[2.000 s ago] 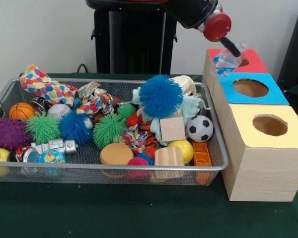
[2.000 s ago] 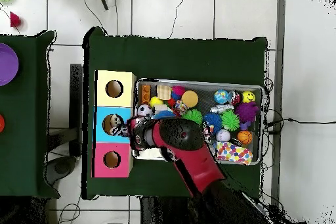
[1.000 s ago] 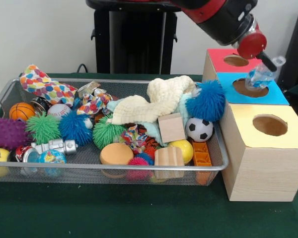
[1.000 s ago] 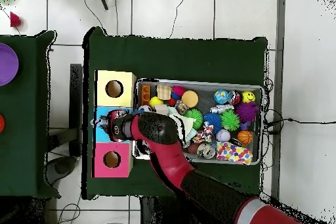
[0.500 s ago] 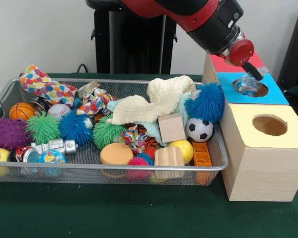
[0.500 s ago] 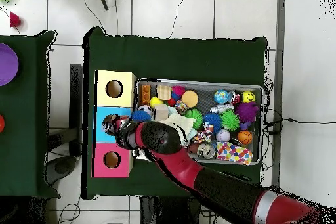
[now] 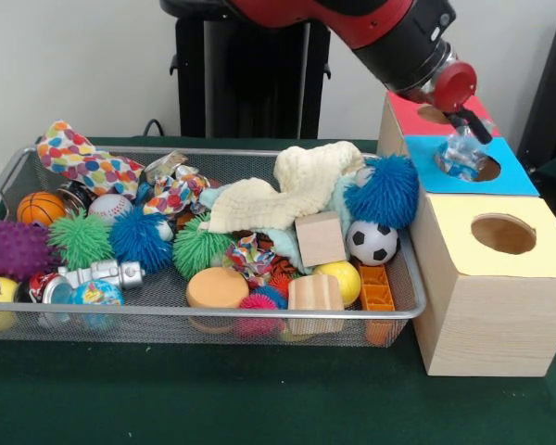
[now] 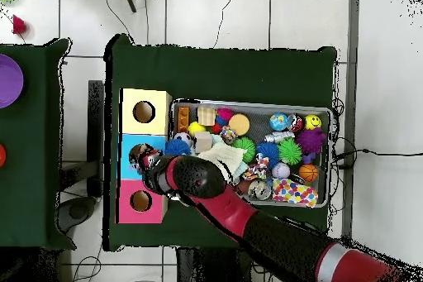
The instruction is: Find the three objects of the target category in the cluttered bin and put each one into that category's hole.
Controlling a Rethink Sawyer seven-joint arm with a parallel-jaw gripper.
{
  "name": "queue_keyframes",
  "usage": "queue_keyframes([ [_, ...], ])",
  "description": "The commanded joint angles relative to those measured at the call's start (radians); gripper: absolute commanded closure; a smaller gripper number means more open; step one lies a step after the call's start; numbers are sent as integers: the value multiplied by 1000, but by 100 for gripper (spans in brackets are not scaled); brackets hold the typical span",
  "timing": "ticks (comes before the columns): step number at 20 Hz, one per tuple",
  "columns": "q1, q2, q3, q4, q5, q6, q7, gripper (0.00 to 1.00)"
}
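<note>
The wire mesh bin [image 7: 213,313] lies on the green table, full of toys; it also shows in the overhead view [image 8: 248,103]. My gripper [image 7: 471,130] is to the bin's right, over the blue-topped box [image 7: 424,176]. It is shut on a crumpled clear plastic object [image 7: 461,158] that hangs at the left rim of the blue box's hole [image 7: 491,171]. In the overhead view the gripper [image 8: 147,160] sits over the blue box [image 8: 128,148].
A red-topped box [image 7: 410,118] and a yellow-topped box [image 7: 537,255] flank the blue one. The bin holds a cream cloth [image 7: 287,190], a blue fuzzy ball [image 7: 383,191], a soccer ball [image 7: 372,240], wooden blocks [image 7: 320,238] and spiky balls [image 7: 139,238]. The arm [image 7: 389,37] spans the bin's back right.
The arm carried the clear plastic object from over the red box to the blue box's hole. The blue fuzzy ball dropped to the bin's right side, uncovering the cream cloth. The gripper has come down slightly.
</note>
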Motion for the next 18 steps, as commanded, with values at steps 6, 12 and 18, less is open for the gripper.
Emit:
queue_keyframes([
  [6, 83, -13, -175, -166, -62, 413, 131, 0],
  [12, 85, 0, -192, -172, -59, 423, 125, 0],
  [18, 111, 17, -235, -204, -90, 352, 90, 0],
])
